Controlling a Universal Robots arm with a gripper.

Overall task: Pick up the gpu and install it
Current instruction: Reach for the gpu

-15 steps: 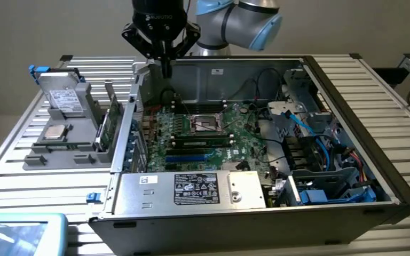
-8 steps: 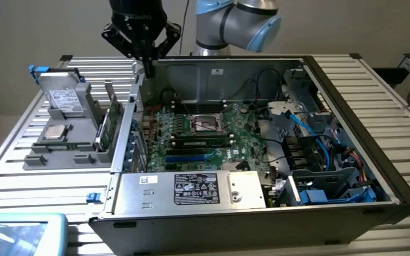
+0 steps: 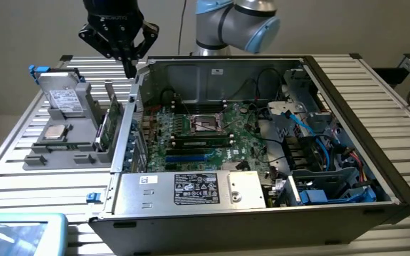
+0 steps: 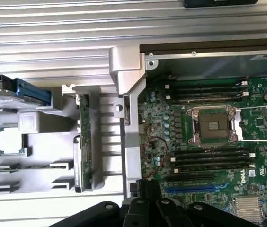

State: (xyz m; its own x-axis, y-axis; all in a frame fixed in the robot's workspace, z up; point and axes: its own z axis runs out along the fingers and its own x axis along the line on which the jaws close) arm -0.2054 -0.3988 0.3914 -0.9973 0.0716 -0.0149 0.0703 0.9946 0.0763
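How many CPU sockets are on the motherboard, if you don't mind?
1. The CPU socket sits on the motherboard between two memory-slot banks; cables hide some board.

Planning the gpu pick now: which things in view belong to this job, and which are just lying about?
Job: gpu, upright in the grey holder; gripper, shut and empty; open computer case; motherboard.
Lying about: hard drive; square silver chip in the holder.

Ext. view: green gpu card (image 3: 108,124) w/ silver bracket stands edge-on in grey plastic holder (image 3: 55,154), faces hidden. Pale blue-edged flat item (image 3: 16,234), 7 o'clock from black PC case (image 3: 262,234), cut by frame edge, can't ID. White PSU label (image 3: 196,189) print too small to read.
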